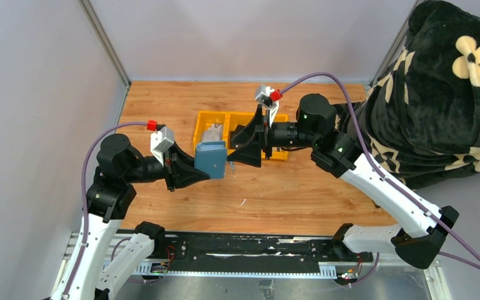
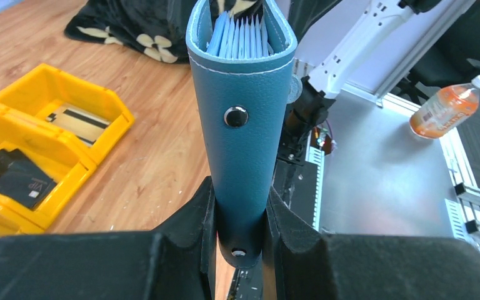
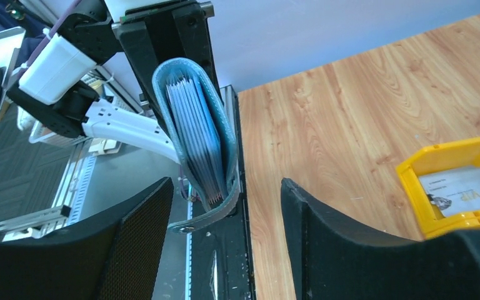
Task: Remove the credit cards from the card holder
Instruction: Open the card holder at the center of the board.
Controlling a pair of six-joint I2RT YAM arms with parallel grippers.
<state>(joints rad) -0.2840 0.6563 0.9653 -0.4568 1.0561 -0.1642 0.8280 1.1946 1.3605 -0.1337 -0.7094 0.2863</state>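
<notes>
The blue-grey card holder (image 1: pixel 210 160) hangs in the air over the table, pinched at its spine end by my left gripper (image 1: pixel 194 170). In the left wrist view the holder (image 2: pixel 240 125) stands up from between the jaws of my left gripper (image 2: pixel 240 234), its pale blue inner leaves fanned at the top. My right gripper (image 1: pixel 232 149) faces it from the right, open, with the holder's free end (image 3: pixel 197 137) just beyond the fingertips of that gripper (image 3: pixel 225 215) and its snap strap dangling. Credit cards lie in the yellow tray: a pale one with a black stripe (image 2: pixel 78 119) and a white one (image 3: pixel 465 187).
The yellow three-compartment tray (image 1: pixel 207 119) sits behind the grippers; a dark card (image 2: pixel 15 178) lies in one of its bins. A black flowered blanket (image 1: pixel 450 81) is heaped at the right. A metal rail (image 1: pixel 225 253) runs along the near edge. A drink bottle (image 2: pixel 450 106) stands off the table.
</notes>
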